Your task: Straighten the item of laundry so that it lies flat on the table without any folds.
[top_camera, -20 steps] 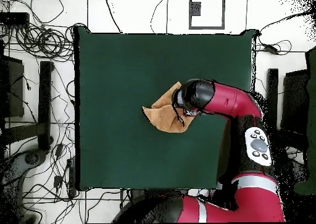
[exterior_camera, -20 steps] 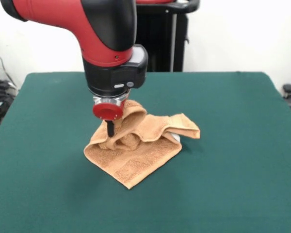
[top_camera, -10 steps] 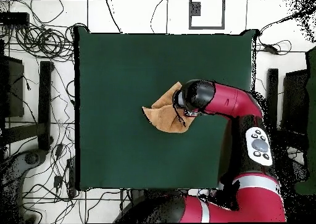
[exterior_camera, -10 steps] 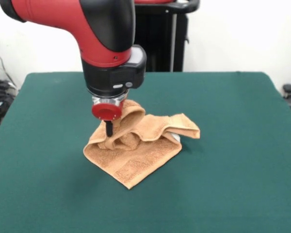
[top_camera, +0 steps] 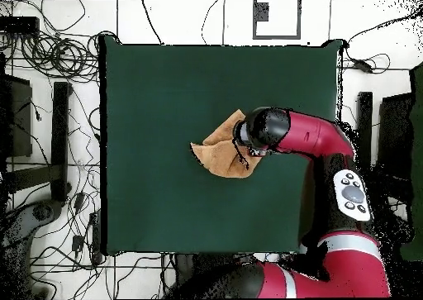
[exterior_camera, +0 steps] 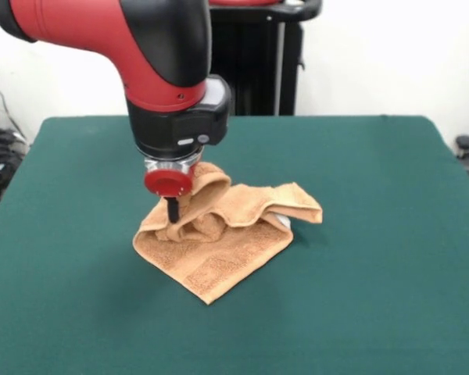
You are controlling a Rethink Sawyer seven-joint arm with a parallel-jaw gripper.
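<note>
Towel [exterior_camera: 219, 242] sits bunched near the middle of the table [exterior_camera: 375, 273], crumpled into a raised ridge. One flat corner points toward the front-view camera, with a woven band visible across it. Another folded flap sticks out to the picture's right in the front view. No writing or label readable on cloth, arm or table.

Gripper [exterior_camera: 172, 209] hangs straight down from a red disc under the black wrist housing, its dark tip sunk into the towel's upper fold. Cannot tell whether the fingers are spread or closed on cloth; the folds hide them. Arm's red forearm runs in level from above. In the overhead view the arm [top_camera: 306, 135] reaches across the table edge to the towel [top_camera: 216, 152].

Bare green felt lies all round the towel, with every table edge well apart from it.
</note>
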